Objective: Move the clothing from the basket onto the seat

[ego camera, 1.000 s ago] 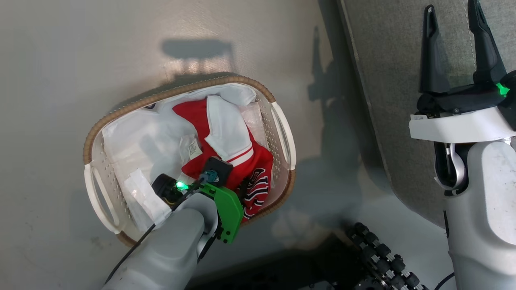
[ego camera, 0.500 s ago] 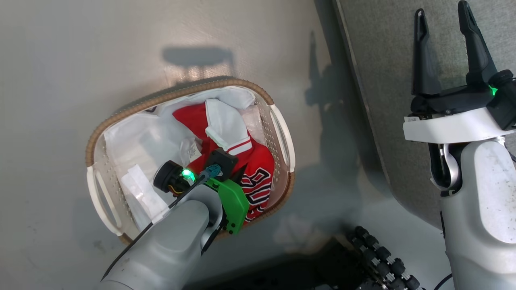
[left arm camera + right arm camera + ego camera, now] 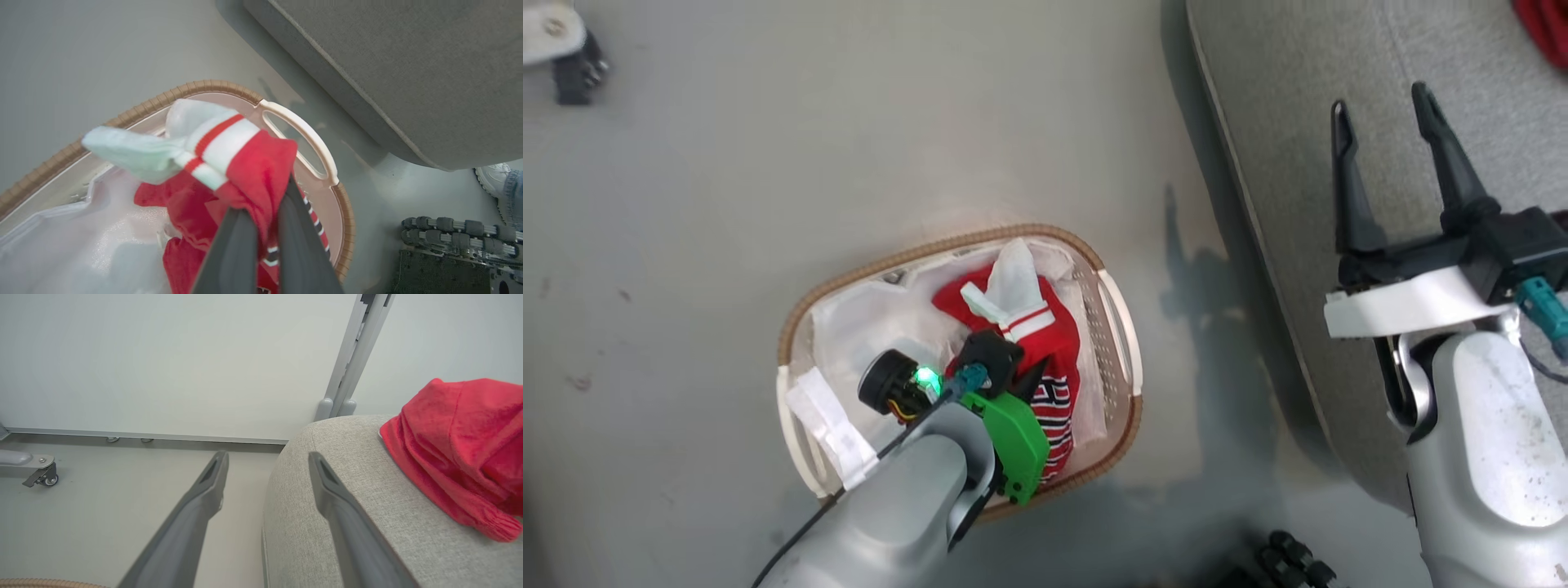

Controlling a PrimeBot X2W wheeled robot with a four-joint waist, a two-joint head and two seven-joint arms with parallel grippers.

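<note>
The white basket [image 3: 849,282] with the brown woven rim stands on the floor left of the grey seat [image 3: 1298,122]. Red clothing [image 3: 1045,327] with white bands lies bunched in its right half, over the white liner. My left gripper [image 3: 1021,380] reaches down into the basket. In the left wrist view it [image 3: 264,212] is shut on a fold of the red clothing [image 3: 253,163], pulled up above the basket rim [image 3: 196,87]. My right gripper [image 3: 1380,98] hangs open and empty over the seat's left edge; in its own view it [image 3: 267,457] straddles the seat's corner [image 3: 347,498].
Another red garment [image 3: 461,445] lies on the seat, also at the head view's top right corner [image 3: 1543,20]. A caster leg [image 3: 36,473] stands on the floor by the wall. My base's rollers [image 3: 449,228] and a person's shoe [image 3: 492,175] are near the seat's front.
The head camera has risen, so the basket looks smaller and lower. My left gripper has drawn the red clothing up into a bunch. The right gripper stays open.
</note>
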